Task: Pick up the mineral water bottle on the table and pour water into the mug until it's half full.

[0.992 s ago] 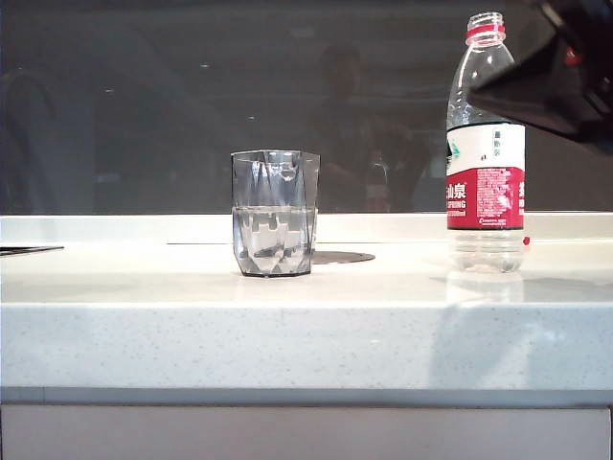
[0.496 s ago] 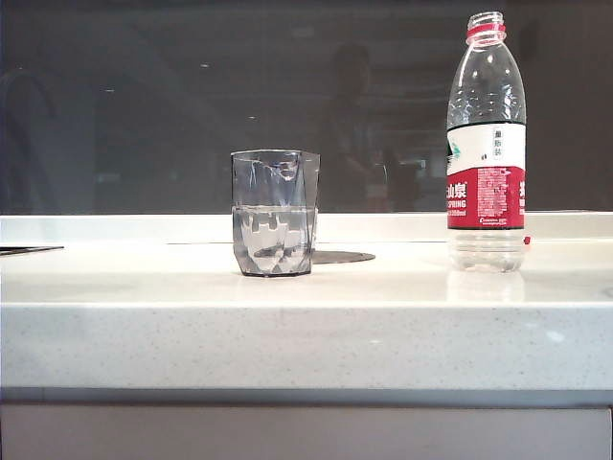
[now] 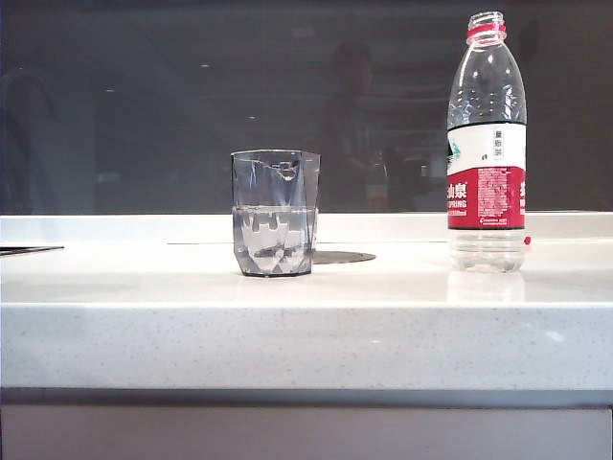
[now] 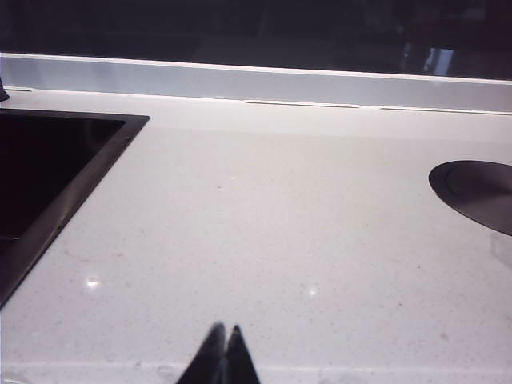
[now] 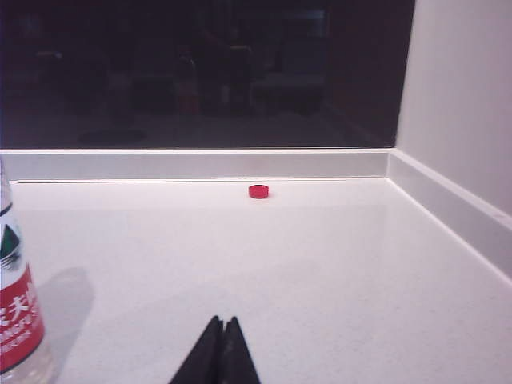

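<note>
The mineral water bottle (image 3: 486,144) stands upright and uncapped at the right of the white table (image 3: 306,326), with only a little water at its base. The mug (image 3: 275,213), a grey-tinted faceted glass, stands near the middle and holds water (image 3: 274,240) to about half its height. Neither arm appears in the exterior view. In the right wrist view my right gripper (image 5: 223,322) is shut and empty above bare table, with the bottle (image 5: 18,312) off to one side and apart from it. My left gripper (image 4: 226,330) is shut and empty over bare countertop.
A red bottle cap (image 5: 258,191) lies near the back ledge beyond the right gripper. A dark sunken sink (image 4: 48,176) and a round dark disc (image 4: 476,192) are set in the counter near the left gripper. A white side wall (image 5: 464,120) bounds the right end.
The right arm, which hung dark at the upper right beside the bottle a second ago, has withdrawn out of the exterior view. Bottle and mug have not moved.
</note>
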Robot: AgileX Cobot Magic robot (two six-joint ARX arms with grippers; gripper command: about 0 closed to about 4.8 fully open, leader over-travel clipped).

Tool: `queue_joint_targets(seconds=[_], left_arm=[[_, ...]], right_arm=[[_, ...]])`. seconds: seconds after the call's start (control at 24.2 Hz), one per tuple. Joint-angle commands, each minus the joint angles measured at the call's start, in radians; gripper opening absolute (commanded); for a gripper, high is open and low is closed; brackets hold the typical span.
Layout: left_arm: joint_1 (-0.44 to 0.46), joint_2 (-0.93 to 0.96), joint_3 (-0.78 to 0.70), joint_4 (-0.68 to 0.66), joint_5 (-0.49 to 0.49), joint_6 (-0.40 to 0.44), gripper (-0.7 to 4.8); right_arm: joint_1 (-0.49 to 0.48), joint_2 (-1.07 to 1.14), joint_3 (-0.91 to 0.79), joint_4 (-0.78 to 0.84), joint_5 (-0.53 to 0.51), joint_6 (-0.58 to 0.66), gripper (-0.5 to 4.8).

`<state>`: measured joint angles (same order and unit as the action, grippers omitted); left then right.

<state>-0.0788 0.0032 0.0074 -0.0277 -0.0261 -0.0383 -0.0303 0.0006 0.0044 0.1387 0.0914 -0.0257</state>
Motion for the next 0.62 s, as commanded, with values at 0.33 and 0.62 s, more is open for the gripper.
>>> queue_joint_targets(seconds=[0.33, 0.62], left_arm=[[0.0, 0.0, 0.003, 0.006, 0.004, 0.002, -0.04], [0.0, 0.0, 0.003, 0.006, 0.004, 0.002, -0.04]], right_arm=[[0.001, -0.002, -0.003, -0.01, -0.071, 0.052, -0.08], [0.001, -0.002, -0.003, -0.066, -0.066, 0.021, -0.08]])
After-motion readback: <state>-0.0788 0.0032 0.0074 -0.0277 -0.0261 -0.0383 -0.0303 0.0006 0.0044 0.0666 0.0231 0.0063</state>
